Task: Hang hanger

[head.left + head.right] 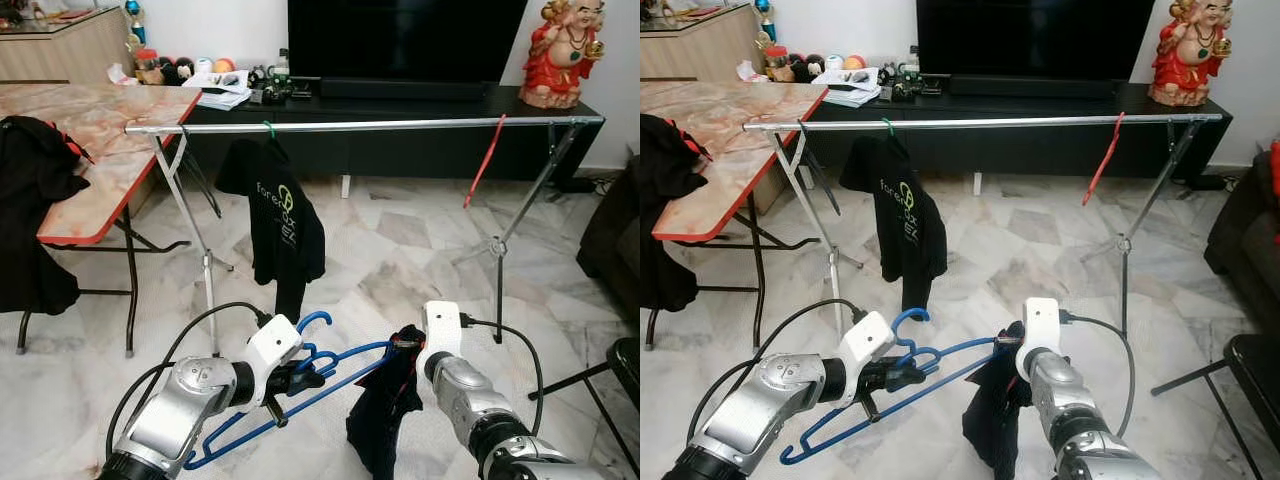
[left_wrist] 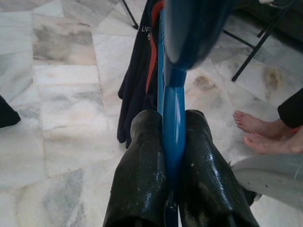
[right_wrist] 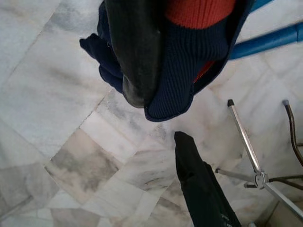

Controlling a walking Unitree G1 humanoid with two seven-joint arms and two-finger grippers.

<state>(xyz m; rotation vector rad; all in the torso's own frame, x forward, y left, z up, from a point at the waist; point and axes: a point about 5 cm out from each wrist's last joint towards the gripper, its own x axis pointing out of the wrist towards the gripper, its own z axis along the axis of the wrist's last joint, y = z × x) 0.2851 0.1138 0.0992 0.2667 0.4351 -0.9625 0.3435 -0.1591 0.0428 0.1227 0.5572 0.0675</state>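
While left gripper (image 2: pixel 173 156) clamps blue hanger (image 1: pixel 330 385) | right gripper (image 1: pixel 405 345) pinches dark garment (image 1: pixel 385 410), one fingertip in plain view.

Two silver jointed arms end in white wrist housings trailing black cables, with glossy black fingers (image 2: pixel 142 175).

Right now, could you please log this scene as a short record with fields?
left gripper: shut on blue hanger
right gripper: holds dark garment by its collar, near the hanger's end
rail: ahead, carrying a black T-shirt and a red hanger
table: on the left, beside the rail
person's feet: bare, on the floor
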